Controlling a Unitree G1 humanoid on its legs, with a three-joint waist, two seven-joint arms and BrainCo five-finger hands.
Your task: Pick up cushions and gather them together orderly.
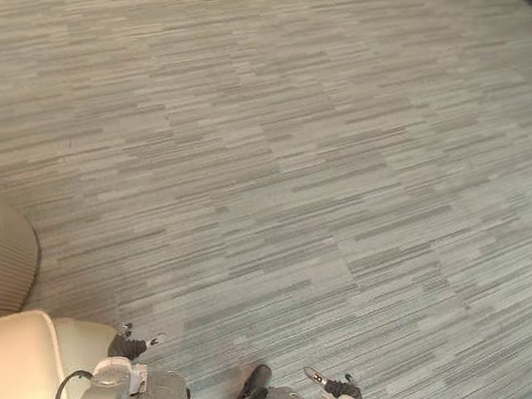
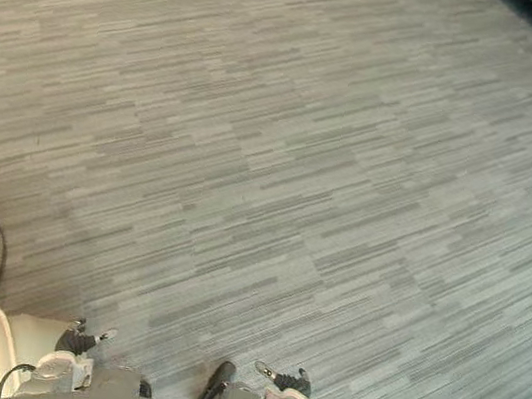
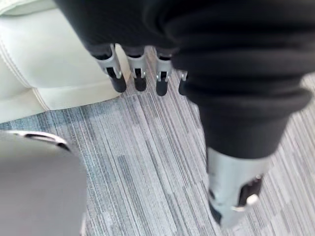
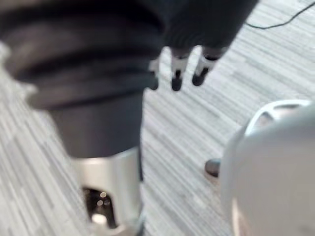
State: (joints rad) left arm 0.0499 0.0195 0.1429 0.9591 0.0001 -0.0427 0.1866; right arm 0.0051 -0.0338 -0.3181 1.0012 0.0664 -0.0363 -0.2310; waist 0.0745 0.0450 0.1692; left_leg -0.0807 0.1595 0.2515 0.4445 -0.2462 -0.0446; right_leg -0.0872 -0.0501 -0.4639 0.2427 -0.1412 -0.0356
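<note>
Grey striped carpet (image 1: 302,165) stretched all round, and on it a cream seat stood near my left hand (image 3: 135,66), whose fingers hung straight and held nothing; my right hand (image 4: 177,69) hung likewise loose-fingered, over the carpet.

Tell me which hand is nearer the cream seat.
Left. The left hand hangs right beside the cream seat, fingers straight; the right hand hangs over carpet on the robot's other side.
</note>
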